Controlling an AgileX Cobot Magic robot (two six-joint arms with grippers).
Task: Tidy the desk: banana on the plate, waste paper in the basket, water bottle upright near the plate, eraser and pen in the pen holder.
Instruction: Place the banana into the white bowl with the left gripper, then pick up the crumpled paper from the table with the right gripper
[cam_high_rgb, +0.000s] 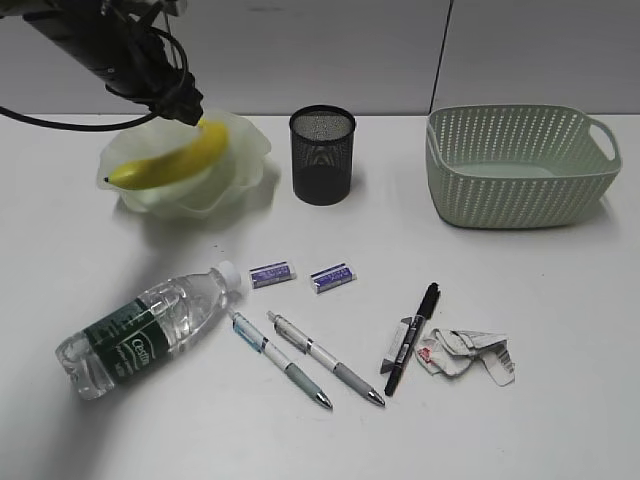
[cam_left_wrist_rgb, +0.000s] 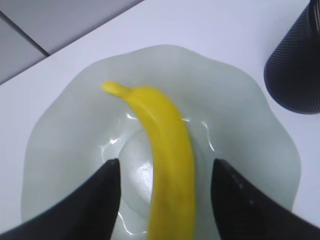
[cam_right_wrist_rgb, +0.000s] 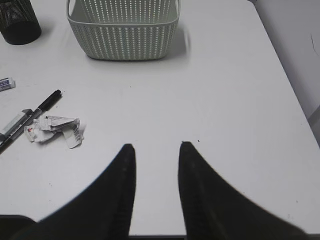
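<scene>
Upper left: banana (cam_left_wrist_rgb: 167, 165) lies in plate (cam_left_wrist_rgb: 65, 135) between wide-spread left gripper (cam_left_wrist_rgb: 165, 172) fingers; two erasers (cam_high_rgb: 271, 274), three pens (cam_high_rgb: 410, 338) at frame centre.

My end effector (cam_left_wrist_rgb: 165, 172) has black fingers over a bright yellow banana (cam_left_wrist_rgb: 167, 150) in a translucent pale green plate (cam_left_wrist_rgb: 65, 130). The desk (cam_high_rgb: 560, 320) is plain white. The pen holder (cam_high_rgb: 322, 155) is black mesh, the basket (cam_high_rgb: 515, 170) sage green with perforated sides. The water bottle (cam_high_rgb: 150, 330) is clear with a dark green label and white cap; the waste paper (cam_high_rgb: 465, 353) is white with red marks.
</scene>
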